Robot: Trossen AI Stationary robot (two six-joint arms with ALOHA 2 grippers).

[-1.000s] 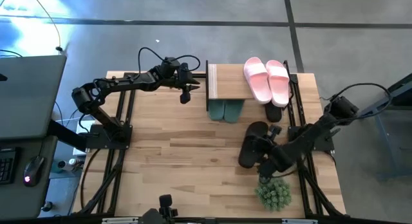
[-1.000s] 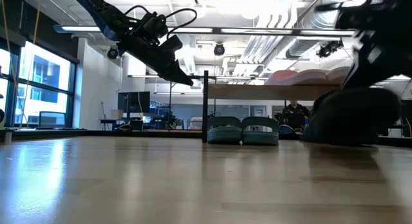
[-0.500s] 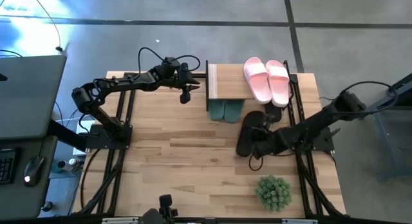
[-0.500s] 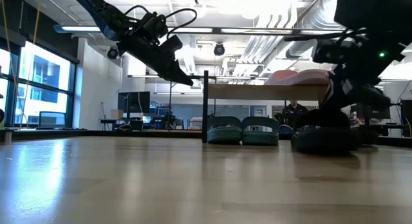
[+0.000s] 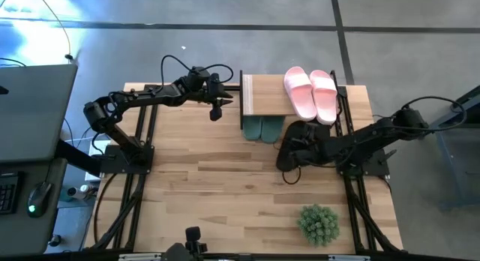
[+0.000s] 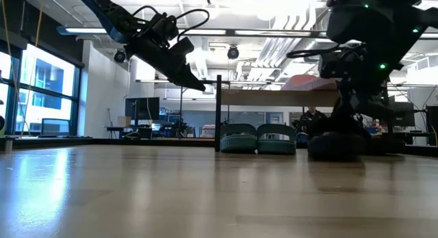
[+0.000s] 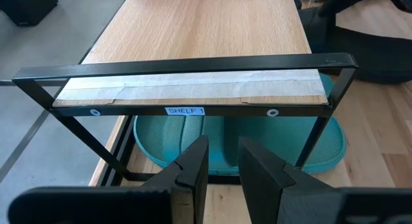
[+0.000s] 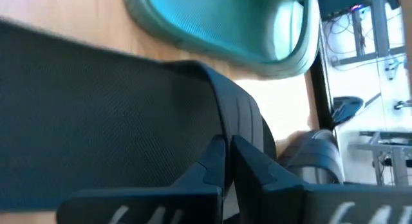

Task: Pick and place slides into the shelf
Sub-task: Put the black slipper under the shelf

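A pale pink pair of slides lies on top of the shelf. The dark green pair sits under it, toes sticking out. My right gripper is shut on a black slide just in front of the shelf's right half. A second black slide lies beyond it by the shelf. My left gripper hovers at the shelf's left end, above the table. Its fingers stand a little apart with nothing between them. My right gripper pinches the edge of the black slide's strap between its two fingers. It comes slanting down from the table's right side. In the low view the slide sits low under the gripper, its sole at the tabletop.
A round green spiky plant stands near the table's front right. The shelf's black frame post and white edge strip border the opening. Bare wood lies across the table's middle and left.
My right gripper has carried the black slide from beside the plant toward the table's far edge, up to the front of the shelf. On the way it rolled its wrist and sank a little. The slide has turned and now lies close to the green pair.
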